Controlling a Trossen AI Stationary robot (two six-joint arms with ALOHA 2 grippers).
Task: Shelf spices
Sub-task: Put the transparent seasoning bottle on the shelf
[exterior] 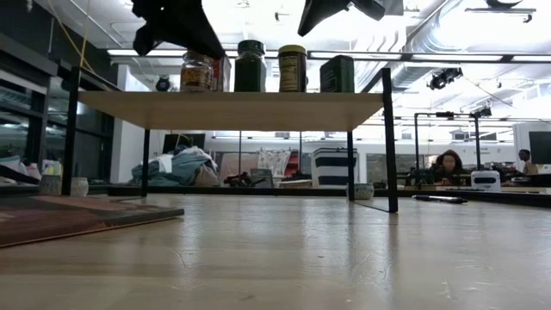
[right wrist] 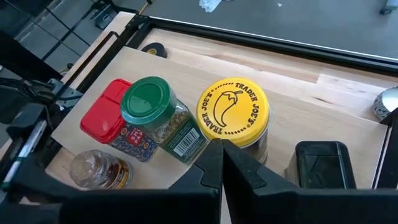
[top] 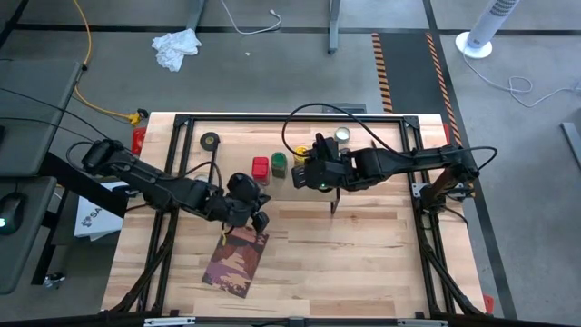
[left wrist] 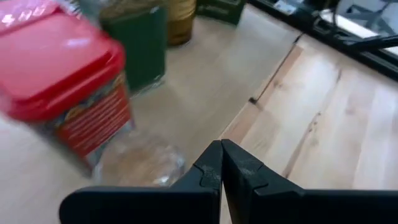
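The shelf [exterior: 232,110], a pale board on thin black legs, stands on the table with five spices on it. They are a clear jar [right wrist: 99,168], a red box [right wrist: 109,115], a green-topped jar [right wrist: 149,102], a yellow-topped jar [right wrist: 233,112] and a dark tin [right wrist: 320,165]. My left gripper [left wrist: 221,162] is shut with nothing between its fingers. It hovers at the shelf's left end, right beside and above the clear jar [left wrist: 137,165]. My right gripper [right wrist: 221,155] is also shut on nothing and hangs above the yellow-topped jar [exterior: 292,69].
A brown-and-maroon book [top: 236,259] lies on the table in front of the shelf, toward the left. A black tape roll [top: 211,141] sits at the far left, and a small silver-lidded thing [top: 342,134] lies behind the shelf. A black frame [top: 290,116] runs along the far edge.
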